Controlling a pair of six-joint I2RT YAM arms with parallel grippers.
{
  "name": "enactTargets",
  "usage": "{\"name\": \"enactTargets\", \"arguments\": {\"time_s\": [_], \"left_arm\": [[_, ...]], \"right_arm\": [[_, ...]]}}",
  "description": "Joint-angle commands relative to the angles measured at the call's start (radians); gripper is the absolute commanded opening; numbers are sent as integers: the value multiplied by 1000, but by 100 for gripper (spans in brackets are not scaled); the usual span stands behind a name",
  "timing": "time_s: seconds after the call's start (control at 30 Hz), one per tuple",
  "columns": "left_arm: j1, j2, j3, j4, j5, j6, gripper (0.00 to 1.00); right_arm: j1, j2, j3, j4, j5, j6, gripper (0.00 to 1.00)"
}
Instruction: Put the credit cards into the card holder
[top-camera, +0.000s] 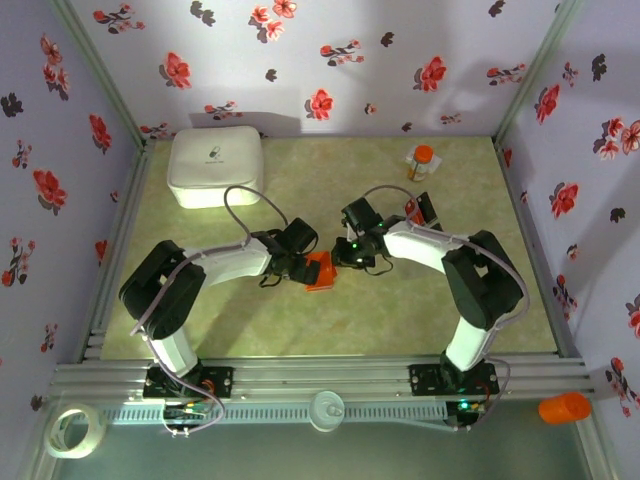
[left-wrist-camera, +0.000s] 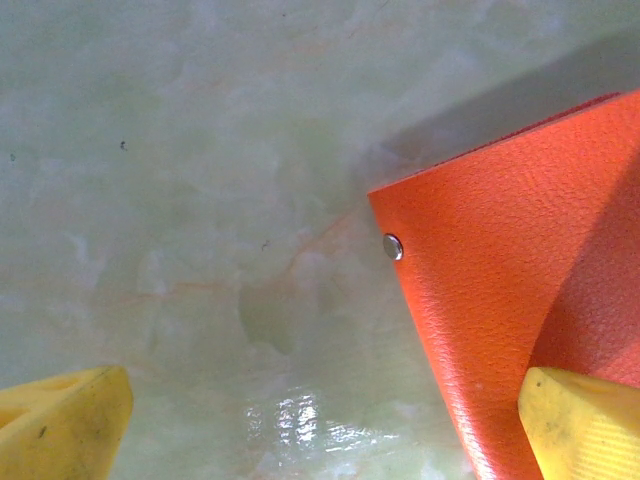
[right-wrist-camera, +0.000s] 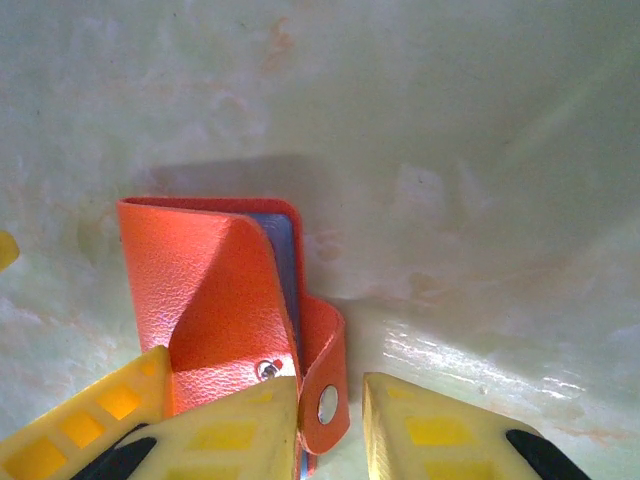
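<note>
Orange-red against the pale green bench (top-camera: 250, 330), the card holder (top-camera: 321, 271) lay at the middle when seen from above, with my left fingers (top-camera: 303, 266) at its left edge and my right fingers (top-camera: 344, 257) at its right. The credit cards (top-camera: 424, 207) (red and dark, too small to count) lay behind my right arm, well apart from the holder. A white box (top-camera: 215, 167) stood at the far left.

From my left wrist, my fingers were spread wide, one over bare bench and the other above the card holder's (left-wrist-camera: 500, 300) grained cover.

From my right wrist, the card holder (right-wrist-camera: 205, 290) lay partly folded, blue-grey lining showing at its edge. My fingers stood narrowly apart on either side of its snap strap (right-wrist-camera: 325, 385), a sliver of bench showing beside the strap.
</note>
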Motion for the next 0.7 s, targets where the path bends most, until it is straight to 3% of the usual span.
{"name": "enactTargets", "arguments": {"time_s": [0.0,0.37,0.67], "left_arm": [[-5,45,-12,-96,-46,37,100],[-6,45,-9,-95,-45,36,100],[-6,47,-5,-94,-43,39,100]], "right_arm": [[9,15,24,-24,-12,-20,23],[9,9,28,-29,-13,-24,0],[23,26,64,-9,-63,-13,0]]}}
